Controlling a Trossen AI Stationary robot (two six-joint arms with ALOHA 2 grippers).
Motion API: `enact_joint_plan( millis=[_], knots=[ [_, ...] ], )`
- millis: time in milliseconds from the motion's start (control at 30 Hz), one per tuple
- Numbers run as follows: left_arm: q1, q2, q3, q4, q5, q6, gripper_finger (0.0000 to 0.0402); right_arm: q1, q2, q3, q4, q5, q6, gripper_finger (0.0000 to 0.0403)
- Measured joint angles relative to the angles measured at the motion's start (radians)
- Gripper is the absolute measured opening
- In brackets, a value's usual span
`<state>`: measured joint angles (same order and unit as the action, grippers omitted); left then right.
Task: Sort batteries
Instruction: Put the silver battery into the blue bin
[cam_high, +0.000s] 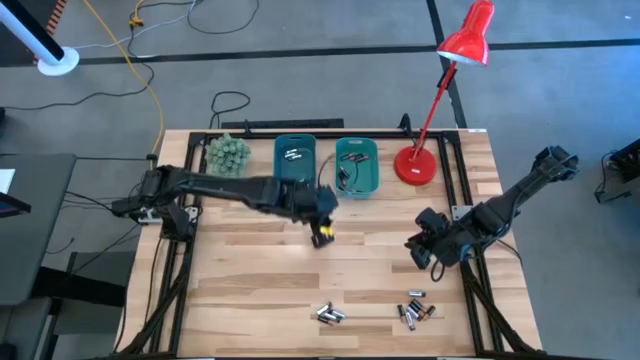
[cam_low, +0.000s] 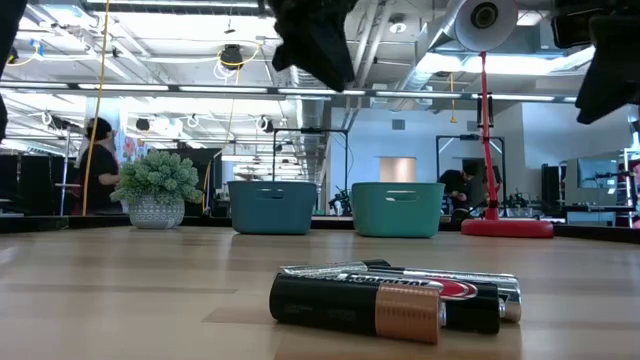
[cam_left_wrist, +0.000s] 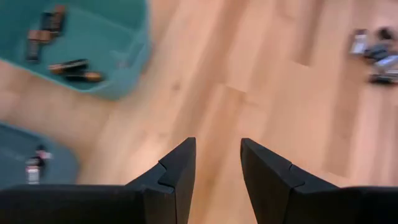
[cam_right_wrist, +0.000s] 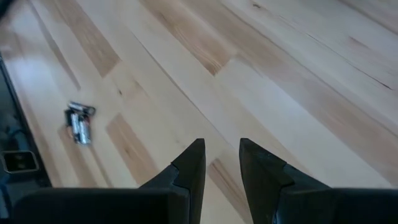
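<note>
Two heaps of batteries lie on the wood near the table's front edge: one (cam_high: 330, 314) at the middle, seen close up in the low view (cam_low: 395, 295), and one to its right. More batteries (cam_left_wrist: 74, 67) lie in the light teal bin (cam_high: 357, 165); the darker teal bin (cam_high: 295, 160) holds a few. My left gripper (cam_high: 322, 232) hangs open over the table's middle, in front of the bins, nothing between its fingers (cam_left_wrist: 217, 146). My right gripper (cam_high: 420, 250) hangs open at the right, also with nothing in it (cam_right_wrist: 222, 146).
A green potted plant (cam_high: 228, 153) stands at the far left beside the bins. A red desk lamp's base (cam_high: 416, 165) stands to the right of them. Black rails (cam_high: 170, 280) run along the table's sides. Bare wood lies between the grippers and the battery heaps.
</note>
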<state>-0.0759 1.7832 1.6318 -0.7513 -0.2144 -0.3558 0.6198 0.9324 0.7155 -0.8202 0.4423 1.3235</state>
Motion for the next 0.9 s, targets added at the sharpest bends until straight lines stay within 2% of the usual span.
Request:
enact_joint_plan(
  millis=[167, 367, 667, 800, 900],
  knots=[
    [-0.084, 0.0, 0.0, 0.002, -0.011, -0.069, 0.0123, 0.017, 0.019, 0.0, -0.027, 0.0, 0.0, 0.0116],
    [-0.133, 0.0, 0.0, 0.003, -0.035, -0.116, 0.0123, 0.017, 0.059, 0.0, -0.046, 0.0, 0.003, 0.0116],
    [-0.179, 0.001, 0.0, 0.005, -0.038, 0.01, 0.0123, 0.023, 0.105, 0.0, -0.038, 0.0, 0.067, 0.0116],
    [-0.222, 0.001, 0.0, -0.004, -0.053, -0.098, 0.0123, 0.026, 0.119, 0.0, -0.025, 0.0, 0.092, 0.0116],
    [-0.278, 0.002, 0.0, -0.021, -0.139, -0.209, 0.0123, 0.035, 0.124, 0.0, -0.014, 0.0, 0.092, 0.0116]
  ],
)
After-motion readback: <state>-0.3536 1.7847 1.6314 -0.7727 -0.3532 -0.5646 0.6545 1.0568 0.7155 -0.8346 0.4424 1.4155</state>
